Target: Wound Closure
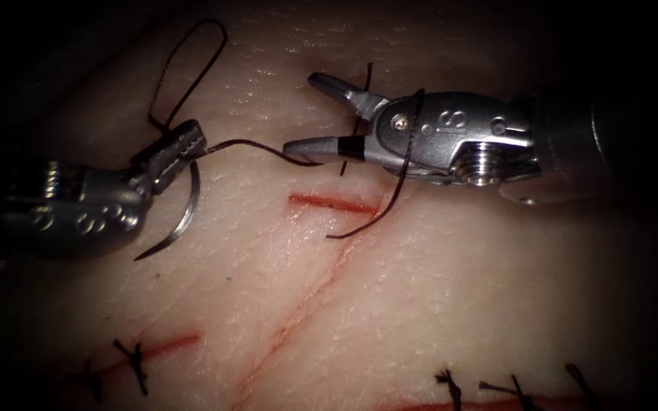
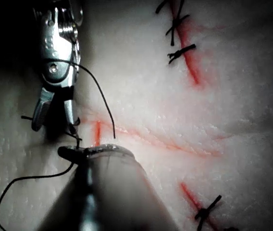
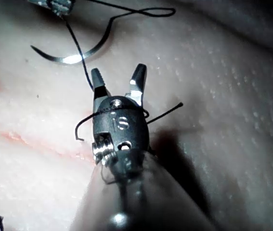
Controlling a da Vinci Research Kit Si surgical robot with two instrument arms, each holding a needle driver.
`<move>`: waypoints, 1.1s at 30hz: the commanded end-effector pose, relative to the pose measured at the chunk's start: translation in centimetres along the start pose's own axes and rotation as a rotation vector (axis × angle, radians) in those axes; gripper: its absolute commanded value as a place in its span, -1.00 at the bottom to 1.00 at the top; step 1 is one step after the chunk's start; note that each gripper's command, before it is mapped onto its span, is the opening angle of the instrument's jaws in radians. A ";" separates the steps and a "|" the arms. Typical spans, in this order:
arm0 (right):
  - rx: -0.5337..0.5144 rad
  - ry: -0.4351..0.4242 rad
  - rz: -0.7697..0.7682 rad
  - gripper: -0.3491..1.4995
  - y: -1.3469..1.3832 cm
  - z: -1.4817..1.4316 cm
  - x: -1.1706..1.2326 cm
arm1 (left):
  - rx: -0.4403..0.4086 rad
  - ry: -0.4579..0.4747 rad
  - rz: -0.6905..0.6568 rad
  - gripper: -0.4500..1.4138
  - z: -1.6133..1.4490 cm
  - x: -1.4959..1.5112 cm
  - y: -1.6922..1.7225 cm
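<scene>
The left tool (image 1: pixel 180 152) enters from nine o'clock in the endoscope view and its jaws are clamped on the needle (image 1: pixel 179 221) near its thread end. The needle is out of the tissue (image 1: pixel 436 304): its curve hangs down from the jaws toward six o'clock, and its point ends free toward seven o'clock, over bare skin on the left of the cut (image 1: pixel 333 202). In the right wrist view the needle (image 3: pixel 73 57) lies as a bright arc above the tissue, with nothing touching its point.

The right tool (image 1: pixel 310 114) comes in from three o'clock with its jaws spread wide, one toward eleven o'clock, the other toward nine, and they grip nothing. The thread (image 1: pixel 249 146) runs from the left tool's jaws across to the lower jaw's tip, then wraps around the right tool's body behind the jaw hinge; its end trails down toward seven o'clock and stops just below the cut's middle. Another length of thread loops up toward twelve o'clock above the left tool.

The cut is a short red line directly under the right tool, and faint red lines run from it toward seven o'clock. Stitched cuts (image 1: pixel 138 358) with knots lie at the seven o'clock and five o'clock edges of the endoscope view, well apart from both tools. Between them, the tissue toward six o'clock is open and unobstructed. The gap between the two tools is narrow, bridged by the thread alone.
</scene>
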 end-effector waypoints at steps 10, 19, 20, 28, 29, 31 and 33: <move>0.187 0.070 0.010 0.07 -0.29 0.15 -0.16 | -0.032 0.046 0.055 -1.00 0.26 0.23 -0.13; 0.311 0.165 -0.028 0.06 -0.38 0.16 -0.10 | -0.105 0.045 0.120 -1.00 0.59 0.34 -0.01; 0.343 0.198 -0.024 0.06 -0.41 0.16 -0.09 | -0.108 0.042 0.133 -1.00 0.66 0.32 -0.01; 0.431 0.353 -0.021 0.06 -0.43 0.13 -0.02 | -0.179 0.029 0.202 -1.00 0.92 0.08 0.24; 0.437 0.370 -0.015 0.06 -0.42 0.13 -0.01 | -0.188 0.028 0.210 -1.00 0.94 0.05 0.29; 0.444 0.408 -0.012 0.06 -0.42 0.12 0.01 | -0.204 0.025 0.225 -1.00 0.97 0.00 0.40; 0.450 0.438 -0.002 0.07 -0.41 0.11 0.04 | -0.217 0.022 0.237 -1.00 1.00 -0.06 0.47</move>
